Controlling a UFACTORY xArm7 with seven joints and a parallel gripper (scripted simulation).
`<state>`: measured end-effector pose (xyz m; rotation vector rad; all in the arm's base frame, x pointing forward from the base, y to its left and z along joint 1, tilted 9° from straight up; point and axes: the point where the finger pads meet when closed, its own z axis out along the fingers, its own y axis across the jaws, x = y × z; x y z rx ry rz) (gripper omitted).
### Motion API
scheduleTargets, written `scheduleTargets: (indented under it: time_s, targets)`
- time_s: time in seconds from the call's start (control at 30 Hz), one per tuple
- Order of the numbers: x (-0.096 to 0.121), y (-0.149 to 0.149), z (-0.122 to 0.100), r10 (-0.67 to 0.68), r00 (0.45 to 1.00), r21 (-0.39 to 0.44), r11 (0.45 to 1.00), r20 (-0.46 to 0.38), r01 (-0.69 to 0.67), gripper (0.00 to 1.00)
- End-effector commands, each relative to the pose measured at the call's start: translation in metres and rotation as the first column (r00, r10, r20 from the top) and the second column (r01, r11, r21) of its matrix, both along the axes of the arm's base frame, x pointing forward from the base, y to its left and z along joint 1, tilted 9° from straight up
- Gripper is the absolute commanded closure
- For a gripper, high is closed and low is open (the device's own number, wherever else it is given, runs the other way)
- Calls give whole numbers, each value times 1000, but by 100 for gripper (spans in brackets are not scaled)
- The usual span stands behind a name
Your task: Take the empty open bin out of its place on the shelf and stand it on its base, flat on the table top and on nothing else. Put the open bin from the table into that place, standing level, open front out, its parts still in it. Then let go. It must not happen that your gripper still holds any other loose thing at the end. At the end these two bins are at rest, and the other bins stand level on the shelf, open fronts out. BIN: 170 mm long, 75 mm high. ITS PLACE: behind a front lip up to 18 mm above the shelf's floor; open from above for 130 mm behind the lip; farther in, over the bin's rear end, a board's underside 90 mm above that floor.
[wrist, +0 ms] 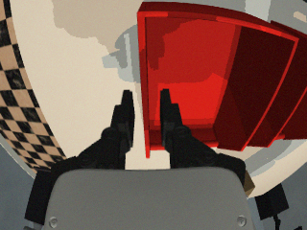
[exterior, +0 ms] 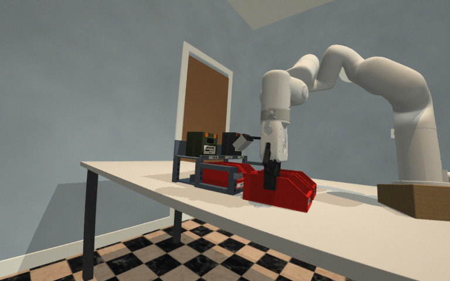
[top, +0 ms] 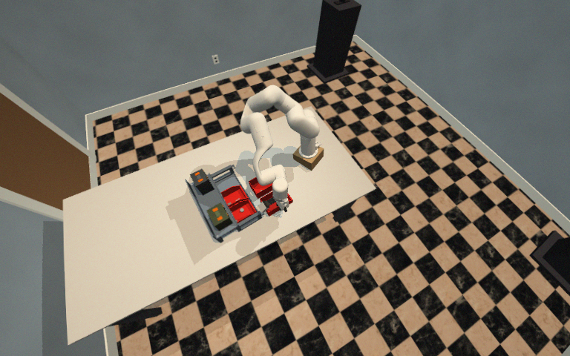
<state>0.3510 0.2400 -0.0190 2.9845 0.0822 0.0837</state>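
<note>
The empty red bin (top: 274, 209) (exterior: 292, 195) (wrist: 192, 48) stands on the table top in front of the shelf and looks level. My gripper (top: 285, 208) (exterior: 271, 186) (wrist: 146, 102) is partly open. Its fingers straddle the bin's near side wall, one inside and one outside, with gaps beside the wall. The second red bin (top: 258, 185) (exterior: 308, 181) (wrist: 298, 115) stands close alongside; whether they touch and what it holds cannot be told. The vacated place (top: 225, 183) shows grey shelf floor beside two red bins.
The grey shelf (top: 205, 204) (exterior: 217, 189) holds a red bin (top: 233, 194) and another red bin (top: 248, 212). A black case (top: 203, 185) (exterior: 228, 146) and a green case (top: 218, 216) (exterior: 195, 146) stand on its upper board. The table's long edge runs near the gripper.
</note>
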Motion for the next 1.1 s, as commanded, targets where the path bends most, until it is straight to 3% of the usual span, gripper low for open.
scheduleTargets:
  time_s: [0.0,1.07]
  targets:
    - [1,1,1,1,1000,2,1000,3,-1,74]
    - [0,2,6,1,1000,2,1000,3,-1,74]
